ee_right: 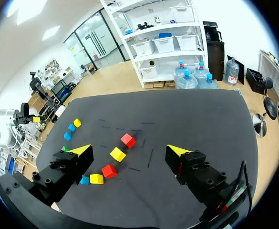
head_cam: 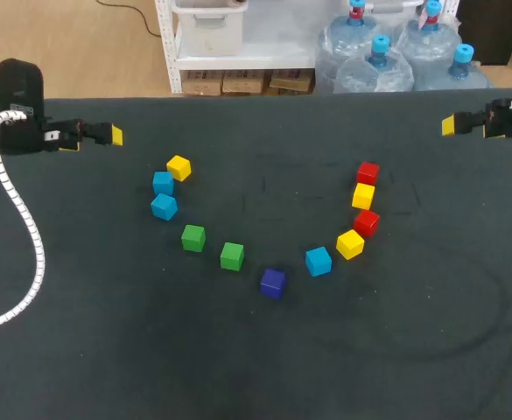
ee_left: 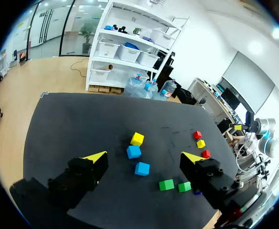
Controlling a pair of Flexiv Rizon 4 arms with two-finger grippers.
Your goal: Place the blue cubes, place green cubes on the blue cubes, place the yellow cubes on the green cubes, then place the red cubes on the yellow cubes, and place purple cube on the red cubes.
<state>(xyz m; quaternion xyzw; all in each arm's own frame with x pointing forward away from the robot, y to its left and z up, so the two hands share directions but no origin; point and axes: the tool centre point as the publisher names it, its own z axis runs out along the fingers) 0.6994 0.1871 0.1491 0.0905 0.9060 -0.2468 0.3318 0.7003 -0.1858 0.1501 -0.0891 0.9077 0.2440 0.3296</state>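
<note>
Left gripper (head_cam: 114,136) wide, empty — nearest blue cube (head_cam: 163,182) sits ahead of it, far from right gripper (head_cam: 449,125), likewise wide.

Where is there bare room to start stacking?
Inside the cube arc, between the left yellow cube and far red cube, the table is bare; so is the stretch between the purple cube and the near edge. Crowded: the right column.
</note>
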